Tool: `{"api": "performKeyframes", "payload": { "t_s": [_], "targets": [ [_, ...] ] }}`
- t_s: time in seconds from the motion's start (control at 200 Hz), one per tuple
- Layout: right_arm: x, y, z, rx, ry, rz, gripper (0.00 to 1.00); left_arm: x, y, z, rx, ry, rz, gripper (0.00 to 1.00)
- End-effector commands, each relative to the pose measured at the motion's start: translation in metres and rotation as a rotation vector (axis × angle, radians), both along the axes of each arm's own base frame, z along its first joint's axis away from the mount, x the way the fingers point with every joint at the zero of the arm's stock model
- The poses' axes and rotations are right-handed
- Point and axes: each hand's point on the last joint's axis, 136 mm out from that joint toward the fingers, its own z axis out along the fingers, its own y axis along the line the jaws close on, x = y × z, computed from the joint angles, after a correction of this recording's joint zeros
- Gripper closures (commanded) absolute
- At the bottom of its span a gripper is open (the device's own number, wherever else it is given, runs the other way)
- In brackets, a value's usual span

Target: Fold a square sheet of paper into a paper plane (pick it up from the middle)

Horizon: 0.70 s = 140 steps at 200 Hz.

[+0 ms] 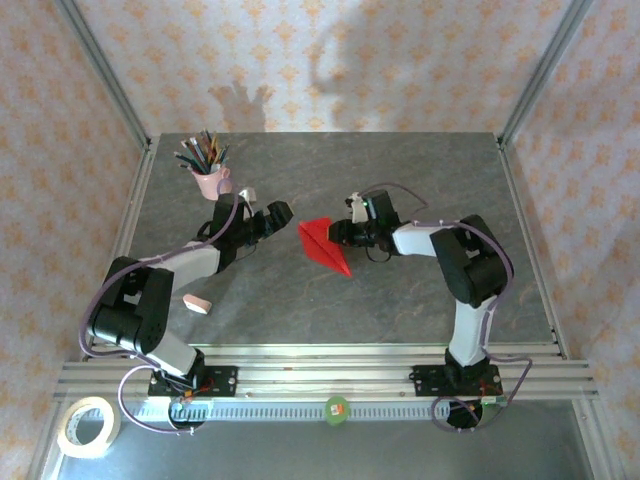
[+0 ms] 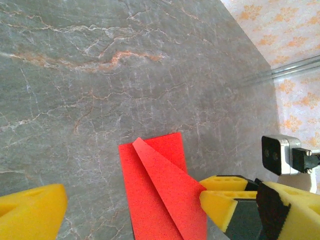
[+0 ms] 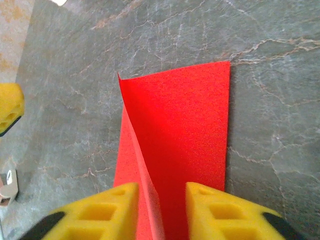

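Red paper plane point(image 1: 325, 246) flat, right of pink pencil cup point(image 1: 210, 181), left gripper point(image 1: 281, 214) wide open between cup and plane, right gripper point(image 3: 161, 195) straddling raised crease point(image 3: 131, 131), grip unclear; likely final creasing, next needing firm pinch along fold.

The light is bright and even, and soft grey shadows fall on the back wall point(image 1: 330, 60) behind the table point(image 1: 420, 190). Up close in the wrist views, the yellow fingers point(image 3: 100, 215) look a little blurry, while the red paper plane point(image 3: 185, 130) looks sharp and grainy.
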Motion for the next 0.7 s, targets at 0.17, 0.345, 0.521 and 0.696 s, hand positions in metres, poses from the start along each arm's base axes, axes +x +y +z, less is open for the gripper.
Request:
{"api": "performKeyframes", "payload": {
  "t_s": [0.17,0.345,0.521,0.696],
  "targets": [
    [0.007,0.009,0.023,0.047,-0.066,0.037,0.90,0.001,-0.010,0.013,-0.029,-0.038,-0.048,0.01],
    [0.007,0.010,0.083,0.185,-0.161,0.007,0.91,0.000,-0.023,0.042,-0.113,-0.110,-0.088,0.01],
    [0.003,0.009,0.148,0.370,-0.216,-0.043,0.91,-0.006,-0.057,0.096,-0.262,-0.238,-0.180,0.03],
    [-0.004,0.008,0.191,0.534,-0.203,-0.061,0.91,-0.022,-0.091,0.131,-0.351,-0.314,-0.299,0.04]
  ]
}}
